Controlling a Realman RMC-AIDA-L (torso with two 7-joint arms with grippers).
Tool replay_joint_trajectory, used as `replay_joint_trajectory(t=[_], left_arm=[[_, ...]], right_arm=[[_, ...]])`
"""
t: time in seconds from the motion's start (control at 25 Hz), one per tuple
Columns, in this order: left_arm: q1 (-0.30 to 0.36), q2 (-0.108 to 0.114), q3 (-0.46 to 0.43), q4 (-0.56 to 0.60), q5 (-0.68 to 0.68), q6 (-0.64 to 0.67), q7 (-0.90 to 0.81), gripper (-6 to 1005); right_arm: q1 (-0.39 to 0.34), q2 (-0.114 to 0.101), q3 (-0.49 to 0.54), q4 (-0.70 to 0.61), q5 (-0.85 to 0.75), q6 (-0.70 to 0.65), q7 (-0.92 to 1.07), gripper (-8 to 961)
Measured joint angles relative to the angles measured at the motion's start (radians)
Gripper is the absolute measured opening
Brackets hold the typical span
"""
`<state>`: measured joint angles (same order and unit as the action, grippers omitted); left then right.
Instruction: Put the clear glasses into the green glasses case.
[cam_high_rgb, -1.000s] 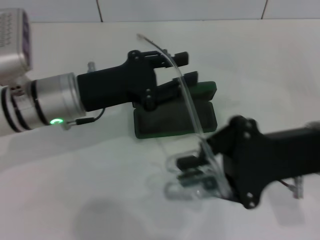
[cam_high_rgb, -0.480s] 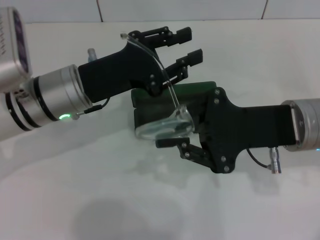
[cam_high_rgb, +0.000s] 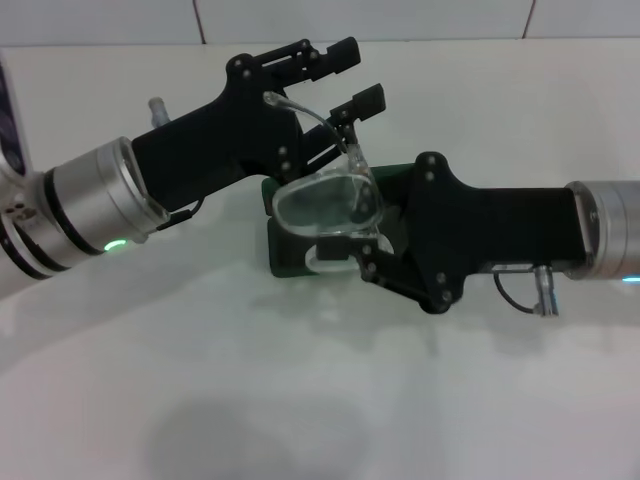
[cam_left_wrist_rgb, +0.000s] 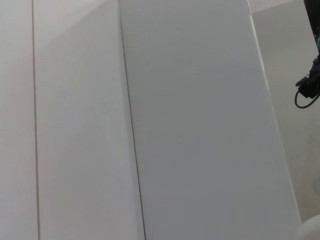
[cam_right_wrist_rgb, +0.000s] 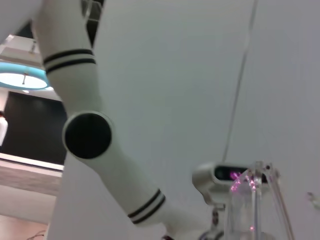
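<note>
The white surface (cam_high_rgb: 300, 380) is filling most of the head view, and a white tiled wall (cam_high_rgb: 360, 18) is running along its far edge.

Two arms are reaching in over the surface. The left arm (cam_high_rgb: 90, 205) is coming in from the left edge, with a silver sleeve and a small green light on it. The right arm (cam_high_rgb: 530, 235) is coming in from the right edge, and its black body is lying flat and pointing toward the middle.

The green glasses case (cam_high_rgb: 300, 250) is sitting on the surface near the middle, a little toward the far edge. The two arms are covering most of it, so only dark green bits are showing. I cannot tell if its lid is up or down.

The left hand (cam_high_rgb: 352, 72) is hanging in the air above the far side of the case. Its black fingers are spread apart and nothing is between them.

The right hand (cam_high_rgb: 350, 262) is sitting right over the case. It is grasping the clear glasses (cam_high_rgb: 325, 205) by their lower edge, and its fingers are pinching onto them.

The clear glasses are up in the air just above the case, with the see-through lens facing up and toward the left edge. One thin clear arm of the glasses is curving up toward the left hand, close to its fingers. I cannot tell if it is touching them.

The right wrist view is showing a white robot arm with black stripes (cam_right_wrist_rgb: 90, 135) and the white wall.
</note>
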<state>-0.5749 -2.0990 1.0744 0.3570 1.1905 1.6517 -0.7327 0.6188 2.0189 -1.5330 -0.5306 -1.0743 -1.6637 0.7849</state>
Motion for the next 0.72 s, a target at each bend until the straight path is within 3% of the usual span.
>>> replay_joint_trajectory(t=[0.48, 0.72], left_arm=[[0.0, 0.002, 0.001, 0.0, -0.002, 0.001, 0.025, 433], [0.0, 0.002, 0.001, 0.0, -0.003, 0.0, 0.038, 432]], right_arm=[[0.005, -0.008, 0.008, 0.002, -0.035, 0.048, 0.124, 117], [0.012, -0.028, 0.008, 0.002, -0.038, 0.051, 0.193, 117]])
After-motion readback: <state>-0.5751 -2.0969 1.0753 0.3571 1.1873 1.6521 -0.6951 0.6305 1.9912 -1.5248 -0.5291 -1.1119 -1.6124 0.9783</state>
